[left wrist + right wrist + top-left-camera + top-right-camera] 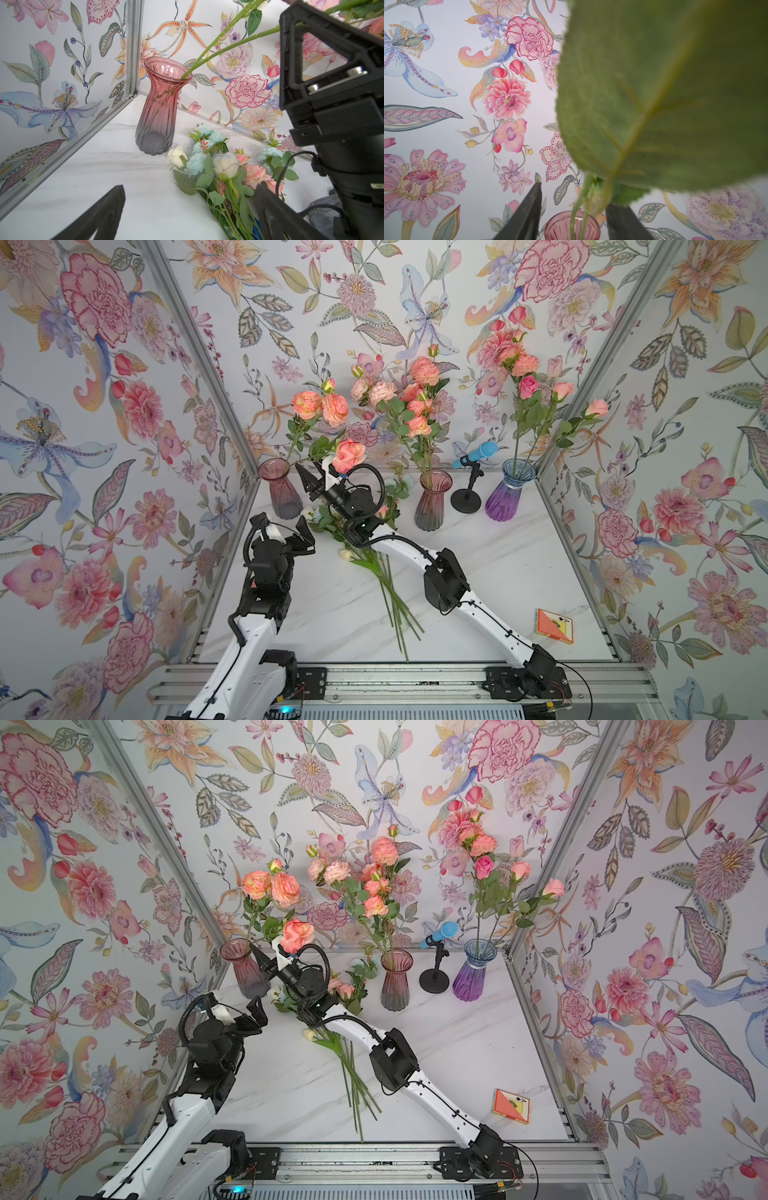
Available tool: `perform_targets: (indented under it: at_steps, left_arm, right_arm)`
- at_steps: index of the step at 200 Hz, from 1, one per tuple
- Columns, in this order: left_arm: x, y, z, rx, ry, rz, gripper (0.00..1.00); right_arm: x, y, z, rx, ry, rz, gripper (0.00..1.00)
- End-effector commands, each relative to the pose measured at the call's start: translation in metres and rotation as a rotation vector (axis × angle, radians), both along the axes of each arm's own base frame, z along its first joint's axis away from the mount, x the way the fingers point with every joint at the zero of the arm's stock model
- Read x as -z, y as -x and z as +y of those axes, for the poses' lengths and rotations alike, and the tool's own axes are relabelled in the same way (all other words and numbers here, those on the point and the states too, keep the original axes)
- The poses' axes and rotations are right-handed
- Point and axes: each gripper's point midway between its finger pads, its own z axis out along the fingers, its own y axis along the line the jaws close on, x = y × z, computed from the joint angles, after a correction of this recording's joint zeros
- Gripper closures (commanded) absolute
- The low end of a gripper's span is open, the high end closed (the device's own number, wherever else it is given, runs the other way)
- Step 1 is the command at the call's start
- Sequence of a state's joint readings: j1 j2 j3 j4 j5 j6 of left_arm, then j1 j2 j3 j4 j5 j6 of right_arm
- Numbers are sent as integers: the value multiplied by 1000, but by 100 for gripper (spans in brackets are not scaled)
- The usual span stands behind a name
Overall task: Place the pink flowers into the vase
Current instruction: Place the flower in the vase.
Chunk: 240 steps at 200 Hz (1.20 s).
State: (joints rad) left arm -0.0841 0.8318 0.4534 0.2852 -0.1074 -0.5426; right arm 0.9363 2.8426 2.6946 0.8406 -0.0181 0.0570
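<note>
A white marbled bench (498,572) sits boxed in by floral wallpaper (104,406) on three sides. Pink flowers (348,455) stand in the left vase (279,493) at the back, and more lie in a mixed bunch (228,170) mid-bench. The right pincer (308,472) stands partly open around a stem by that vase's rim, while the left pincer (307,536) gapes wide and empty.

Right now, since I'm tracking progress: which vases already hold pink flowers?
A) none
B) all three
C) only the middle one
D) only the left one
B: stems of pink flowers stand in the left pink vase, the middle pink vase and the blue-purple vase.
</note>
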Motion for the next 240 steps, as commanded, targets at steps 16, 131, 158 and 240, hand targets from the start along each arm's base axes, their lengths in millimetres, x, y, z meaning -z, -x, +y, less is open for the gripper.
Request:
perform_targets:
  at_steps: [16,131,158,240]
  left_arm:
    - [-6,2,0,7,8,-28,0]
    - [-4,2,-4,32,31,-37,0]
    - [-5,3,-4,32,31,-37,0]
    - [-5,3,-6,39,32,-40,0]
  right_arm:
    - [-59,7,-28,50,-114,-35,45]
    - [-81,29,-63,121,-199,-75,53]
    - [-82,28,-57,118,-202,-76,72]
    - [-51,12,-19,52,-120,5,87]
